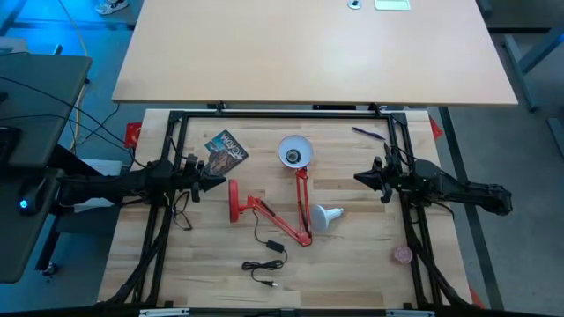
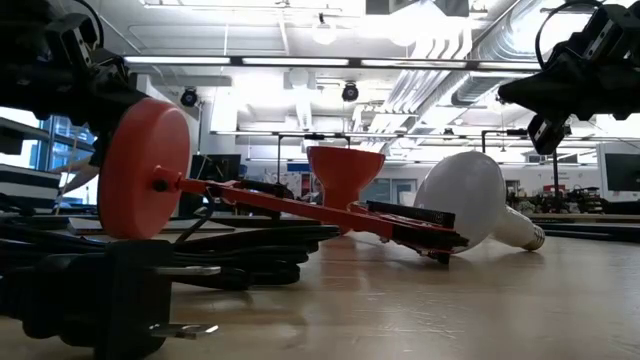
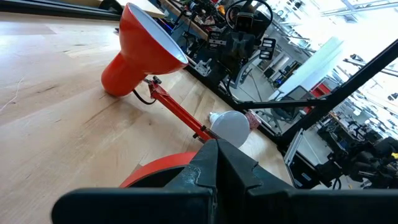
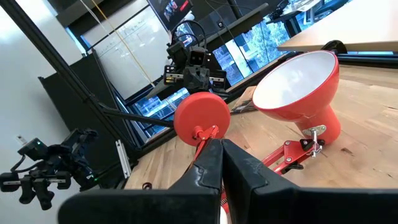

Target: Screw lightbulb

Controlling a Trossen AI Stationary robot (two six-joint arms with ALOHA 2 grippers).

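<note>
Just lightbulb [image 1: 328,216] touching red lamp arm [image 1: 300,201] (magazine [image 1: 226,151] nearby).

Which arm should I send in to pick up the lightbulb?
Right, probably. In the high view the lightbulb lies on the table to the right of the red lamp arm, nearer the right gripper. The left gripper would have to cross the lamp to reach it.

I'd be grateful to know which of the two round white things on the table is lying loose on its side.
The lightbulb, beside the lamp's red arm. It tapers to a narrow neck, whereas the lamp shade has a dark centre and is joined to that arm.
</note>
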